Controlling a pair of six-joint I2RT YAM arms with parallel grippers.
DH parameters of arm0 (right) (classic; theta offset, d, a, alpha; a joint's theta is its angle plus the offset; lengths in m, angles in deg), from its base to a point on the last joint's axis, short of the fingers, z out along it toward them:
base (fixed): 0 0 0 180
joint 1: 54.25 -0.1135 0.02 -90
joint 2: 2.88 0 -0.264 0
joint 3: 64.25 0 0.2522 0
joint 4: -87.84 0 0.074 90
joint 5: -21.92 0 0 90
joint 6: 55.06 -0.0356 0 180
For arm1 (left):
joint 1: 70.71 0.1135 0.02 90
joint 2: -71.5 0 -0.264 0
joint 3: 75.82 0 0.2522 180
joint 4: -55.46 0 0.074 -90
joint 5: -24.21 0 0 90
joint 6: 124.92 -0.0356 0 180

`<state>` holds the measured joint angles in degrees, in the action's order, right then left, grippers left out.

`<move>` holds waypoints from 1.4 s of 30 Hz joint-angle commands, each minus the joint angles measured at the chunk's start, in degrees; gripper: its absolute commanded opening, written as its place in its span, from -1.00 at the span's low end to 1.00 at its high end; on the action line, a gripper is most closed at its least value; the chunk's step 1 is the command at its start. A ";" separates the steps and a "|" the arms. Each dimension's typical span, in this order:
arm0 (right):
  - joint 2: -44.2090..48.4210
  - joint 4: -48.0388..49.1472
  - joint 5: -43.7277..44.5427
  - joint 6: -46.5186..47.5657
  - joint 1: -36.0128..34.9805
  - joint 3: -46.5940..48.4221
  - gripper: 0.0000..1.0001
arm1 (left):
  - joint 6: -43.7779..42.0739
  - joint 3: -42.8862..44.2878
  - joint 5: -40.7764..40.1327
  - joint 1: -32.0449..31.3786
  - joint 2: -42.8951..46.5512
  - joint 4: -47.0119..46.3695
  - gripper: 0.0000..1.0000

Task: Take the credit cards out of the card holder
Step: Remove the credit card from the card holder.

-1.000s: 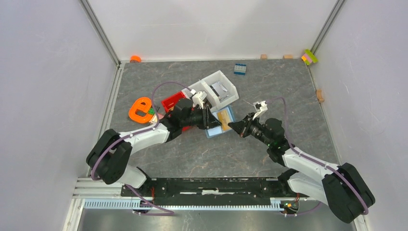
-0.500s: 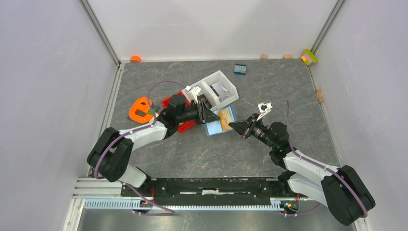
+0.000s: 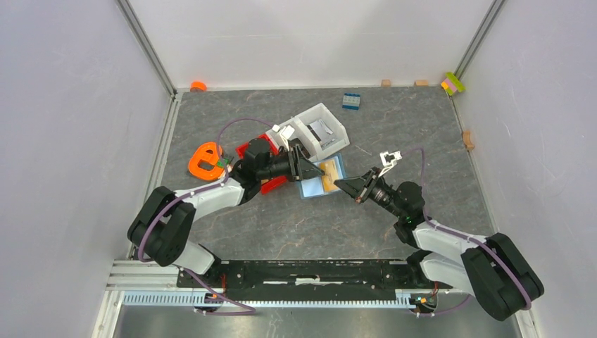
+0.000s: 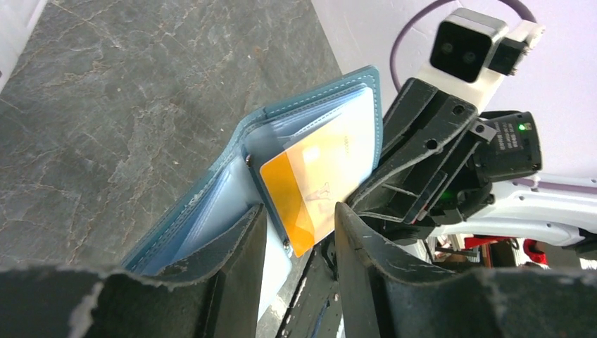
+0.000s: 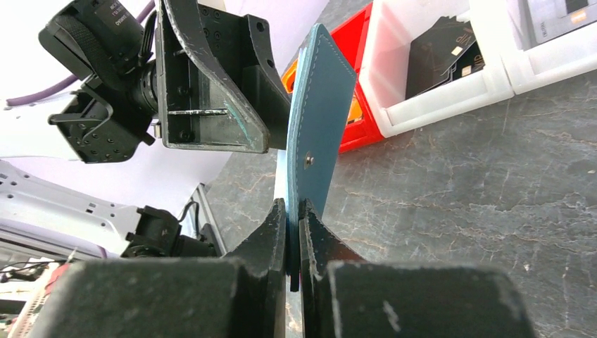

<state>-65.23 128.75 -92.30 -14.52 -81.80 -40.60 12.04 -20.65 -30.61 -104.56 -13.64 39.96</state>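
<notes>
One orange credit card pokes from the card holder, mid-counter at 6 o'clock of the white bin. Your right fingers clench the holder's edge; your left fingers stand parted, empty. The card looks stiff, thin and slick, so pinch its exposed corner.

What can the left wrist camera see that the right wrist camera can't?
Only the left wrist view shows the pale inside of the card holder, with an orange credit card poking out of a sleeve. Only the right wrist view shows its teal outside with a snap stud, plus the red bin behind it. Both show the card holder itself and the grey table.
</notes>
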 commanded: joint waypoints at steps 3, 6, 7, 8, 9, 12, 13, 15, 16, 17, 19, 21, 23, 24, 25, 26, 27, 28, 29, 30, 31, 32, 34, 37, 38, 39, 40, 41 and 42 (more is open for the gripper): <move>-3.64 17.77 -6.21 -7.61 0.74 -0.97 -1.00 | 4.51 -1.34 3.33 0.00 -0.90 -7.60 -0.05; -5.37 20.21 -7.18 -9.00 0.93 -0.93 -1.00 | 5.86 -1.78 4.50 -0.02 -1.17 -10.39 -0.05; -5.82 20.80 -7.34 -9.27 1.00 -1.01 -1.00 | 6.17 -1.88 4.86 0.00 -1.26 -11.17 -0.05; -6.19 21.24 -7.53 -9.55 1.01 -0.97 -1.00 | 6.58 -1.95 5.21 -0.06 -1.33 -12.12 -0.06; -6.42 21.60 -7.67 -9.75 1.01 -0.95 -1.00 | 6.94 -2.09 5.61 -0.02 -1.45 -12.75 -0.07; -6.69 21.64 -7.81 -9.83 1.10 -0.90 -1.00 | 7.57 -2.40 6.12 0.01 -1.35 -14.57 -0.19; -6.65 21.54 -7.83 -9.68 1.10 -0.88 -1.00 | 7.74 -2.62 6.19 -0.02 -1.28 -15.12 -0.26; -6.69 21.36 -7.76 -9.66 1.19 -0.92 -1.00 | 8.08 -2.90 6.44 -0.02 -0.96 -16.36 -0.45; -6.76 21.35 -7.76 -9.69 1.23 -0.84 -1.00 | 8.21 -3.07 6.40 -0.02 -0.83 -16.74 -0.57; -6.77 21.35 -7.77 -9.61 1.29 -0.89 -1.00 | 8.24 -3.22 6.38 -0.02 -0.60 -17.00 -0.64; -6.78 21.49 -7.68 -9.61 1.46 -1.06 -1.00 | 8.23 -3.36 6.15 0.01 -0.31 -17.09 -0.77; -6.65 21.61 -7.72 -9.77 1.70 -1.15 -1.00 | 8.15 -3.51 5.97 -0.03 -0.16 -17.06 -0.86; -6.62 21.98 -7.66 -10.03 2.16 -1.47 -0.93 | 8.08 -3.49 5.66 0.00 -0.11 -16.60 -0.90; -6.52 22.58 -7.44 -10.21 2.41 -1.81 -0.89 | 7.93 -3.42 5.54 -0.06 -0.13 -16.33 -0.92; -6.35 23.24 -7.27 -10.44 2.71 -2.27 -0.85 | 7.68 -3.36 5.28 -0.01 0.01 -15.58 -0.94; -5.97 23.70 -7.09 -10.64 2.96 -2.57 -0.82 | 7.34 -3.27 5.02 0.07 0.08 -14.84 -0.96; -5.80 23.73 -6.86 -10.68 3.33 -2.94 -0.80 | 6.86 -3.08 4.70 0.07 0.21 -13.82 -0.96; -5.52 23.58 -6.61 -10.67 3.63 -3.12 -0.78 | 6.32 -2.94 4.22 0.06 0.32 -12.88 -0.96; -5.24 23.39 -6.43 -10.72 3.86 -3.33 -0.75 | 5.82 -2.77 3.76 0.07 0.48 -11.38 -0.95; -5.09 23.37 -6.16 -10.72 4.13 -3.46 -0.73 | 5.17 -2.58 3.31 0.09 0.52 -10.05 -0.95; -4.90 23.31 -5.97 -10.71 4.37 -3.69 -0.70 | 4.79 -2.43 2.99 0.06 0.60 -9.29 -0.96; -4.83 23.21 -5.79 -10.63 4.52 -3.87 -0.68 | 4.49 -2.30 2.80 0.05 0.64 -8.55 -0.96; -4.57 23.11 -5.63 -10.69 4.75 -4.03 -0.66 | 4.16 -1.97 2.45 0.08 0.55 -7.44 -0.96; -4.07 22.76 -5.29 -10.58 5.15 -4.39 -0.62 | 3.76 -1.66 2.18 0.01 0.46 -6.38 -0.96; -3.91 22.53 -5.21 -10.55 5.29 -4.44 -0.61 | 3.68 -1.57 2.11 0.08 0.48 -6.13 -0.96; -3.69 22.13 -4.99 -10.38 5.35 -4.57 -0.60 | 3.59 -1.59 2.00 0.03 0.45 -5.93 -0.96; -3.48 21.78 -4.92 -10.24 5.48 -4.54 -0.60 | 3.50 -1.49 1.93 0.08 0.34 -5.74 -0.96; -3.25 21.48 -4.86 -10.06 5.53 -4.54 -0.60 | 3.49 -1.50 1.91 0.08 0.34 -5.56 -0.96; -3.07 21.15 -4.58 -9.90 5.63 -4.62 -0.60 | 3.42 -1.48 1.85 0.07 0.45 -5.41 -0.96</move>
<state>-70.34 145.95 -97.53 -24.79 -76.58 -45.23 18.53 -23.60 -26.85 -104.58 -14.36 31.68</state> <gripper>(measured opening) 0.199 0.034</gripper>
